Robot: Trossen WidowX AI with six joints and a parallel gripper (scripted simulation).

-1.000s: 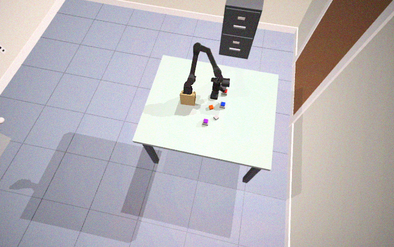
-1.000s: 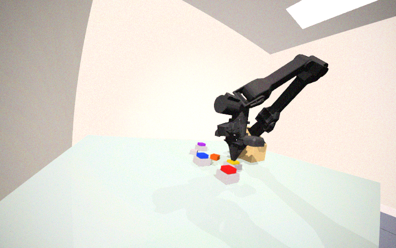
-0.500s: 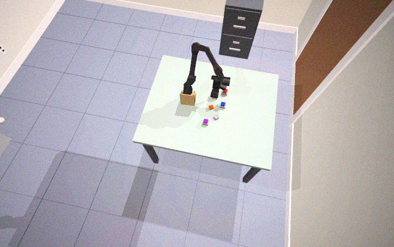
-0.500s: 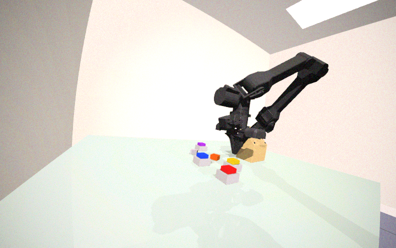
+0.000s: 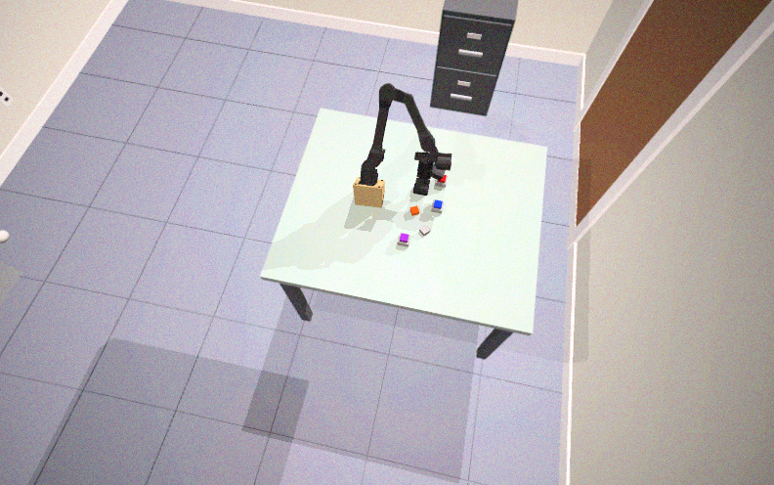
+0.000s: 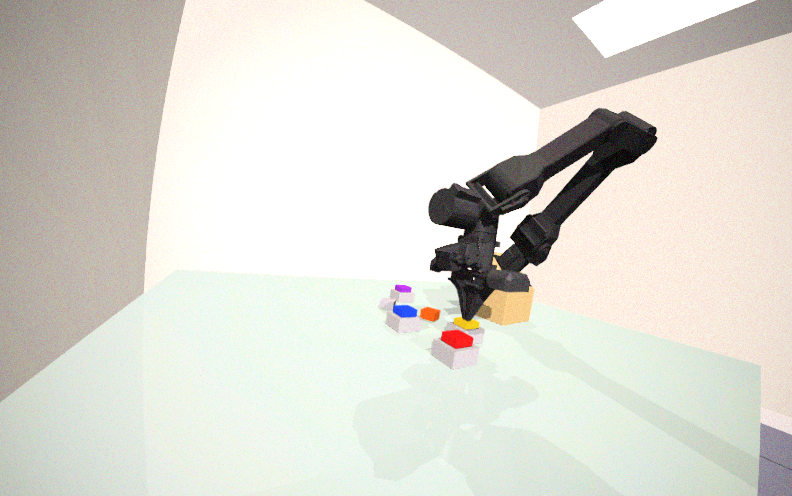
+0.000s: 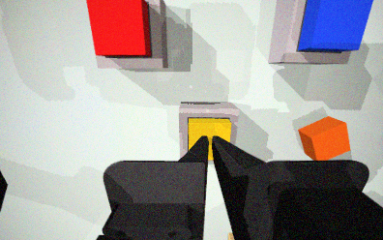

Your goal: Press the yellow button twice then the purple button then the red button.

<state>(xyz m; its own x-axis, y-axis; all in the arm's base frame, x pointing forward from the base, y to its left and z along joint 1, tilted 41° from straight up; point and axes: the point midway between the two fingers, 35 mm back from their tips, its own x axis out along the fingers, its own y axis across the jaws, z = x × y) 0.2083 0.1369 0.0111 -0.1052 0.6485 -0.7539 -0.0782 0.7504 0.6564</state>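
Observation:
My gripper [image 6: 467, 318] [image 7: 209, 141] is shut and empty, pointing down. Its fingertips are at the top of the yellow button [image 6: 466, 324] [image 7: 209, 128], touching it or very close. In the top view the arm hides the yellow button. The red button [image 5: 442, 179] [image 6: 456, 338] [image 7: 121, 29] stands in front of the yellow one in the exterior view and at the upper left in the wrist view. The purple button [image 5: 404, 238] [image 6: 402, 288] stands farther off, nearest the table's front edge in the top view, and is outside the wrist view.
A blue button [image 5: 438, 204] [image 6: 404, 310] [image 7: 336, 24] and an orange block [image 5: 414, 210] [image 6: 430, 314] [image 7: 326, 139] stand beside the yellow button's area. A light grey block [image 5: 424, 230] [image 6: 386, 303] lies near the purple button. The arm's wooden base [image 5: 368, 193] [image 6: 509, 306] stands behind the gripper.

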